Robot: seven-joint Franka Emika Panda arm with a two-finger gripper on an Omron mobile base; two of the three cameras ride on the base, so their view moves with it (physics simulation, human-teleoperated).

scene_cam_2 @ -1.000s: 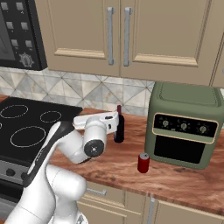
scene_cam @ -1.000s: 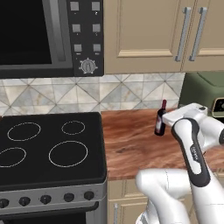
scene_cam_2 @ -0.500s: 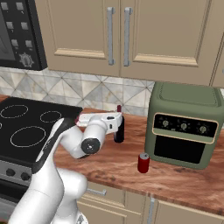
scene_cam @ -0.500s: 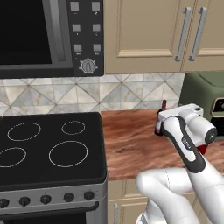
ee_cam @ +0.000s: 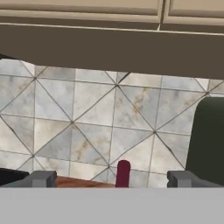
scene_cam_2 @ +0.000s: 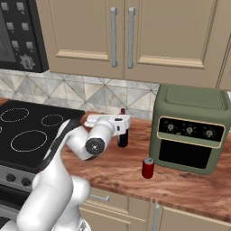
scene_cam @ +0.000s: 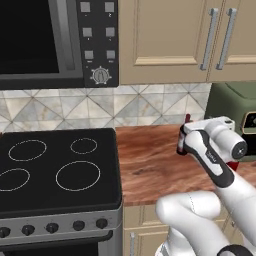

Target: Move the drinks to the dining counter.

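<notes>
Our claw (ee_cam: 111,178) is spread wide and empty, with the wine bottle (scene_cam_2: 122,133) upright on the bench (scene_cam_2: 189,187) dead ahead between the fingers. We should drop lower, grip below the cap, squeeze squarely.

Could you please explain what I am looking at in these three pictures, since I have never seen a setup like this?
This is a rendered kitchen with a white robot arm on a mobile base. Two cameras ride behind the arm, left and right; the third sits on its hand. On the wood counter stand a dark wine bottle with a red cap, a short red can and a green air-fryer oven, beside a black stove. The arm's tool is open and holds nothing; in the hand view the bottle's red cap shows between its fingertips, against the tiled wall.
</notes>
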